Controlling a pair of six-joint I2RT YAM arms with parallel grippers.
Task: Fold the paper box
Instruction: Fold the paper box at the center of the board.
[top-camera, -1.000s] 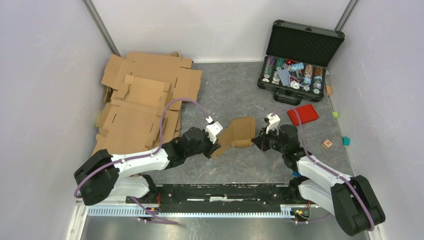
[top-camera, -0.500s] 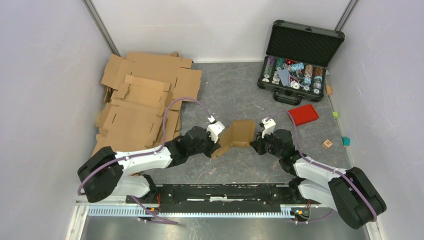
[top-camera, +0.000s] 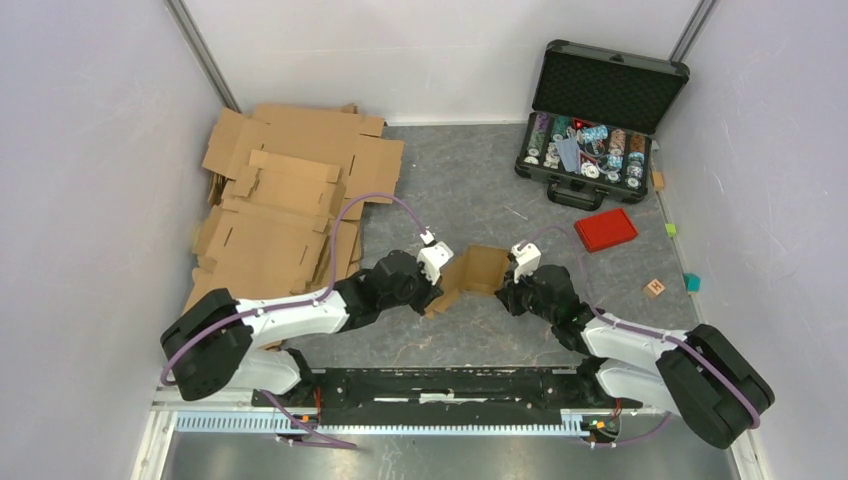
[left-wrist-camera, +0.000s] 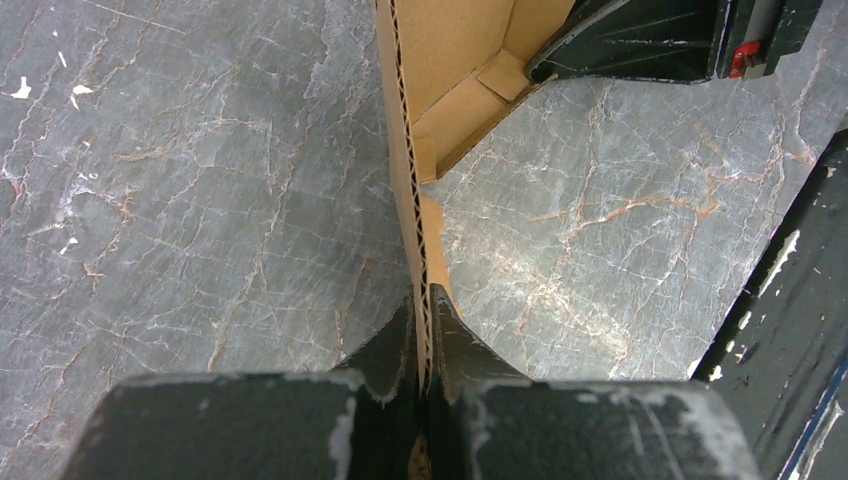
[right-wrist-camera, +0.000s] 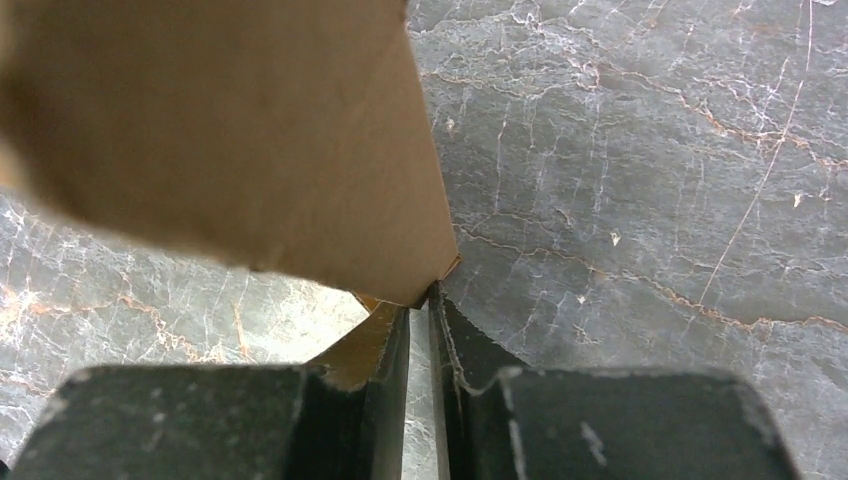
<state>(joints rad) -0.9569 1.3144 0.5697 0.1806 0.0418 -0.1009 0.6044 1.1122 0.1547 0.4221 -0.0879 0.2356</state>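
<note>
The paper box (top-camera: 477, 270) is a small brown cardboard piece, partly folded, standing on the grey table between my two grippers. My left gripper (top-camera: 437, 284) is shut on its left wall; in the left wrist view the corrugated edge (left-wrist-camera: 408, 150) runs straight into the closed jaws (left-wrist-camera: 424, 300). My right gripper (top-camera: 506, 290) is at the box's right side. In the right wrist view its jaws (right-wrist-camera: 420, 300) stand a narrow slit apart with bare table showing between them, and a corner of the box (right-wrist-camera: 230, 130) sits just at the fingertips. The box's inside (left-wrist-camera: 450, 60) faces the left wrist camera.
A pile of larger flat cardboard sheets (top-camera: 285, 205) covers the far left. An open black case (top-camera: 600, 110) with chips stands at the far right, a red lid (top-camera: 606, 229) in front of it. Small blocks (top-camera: 655, 288) (top-camera: 692, 283) lie near the right wall.
The right arm has shifted left and nearer, pushing the box's right side in; the box stands more folded. The right jaws have parted slightly. The left gripper keeps its grip.
</note>
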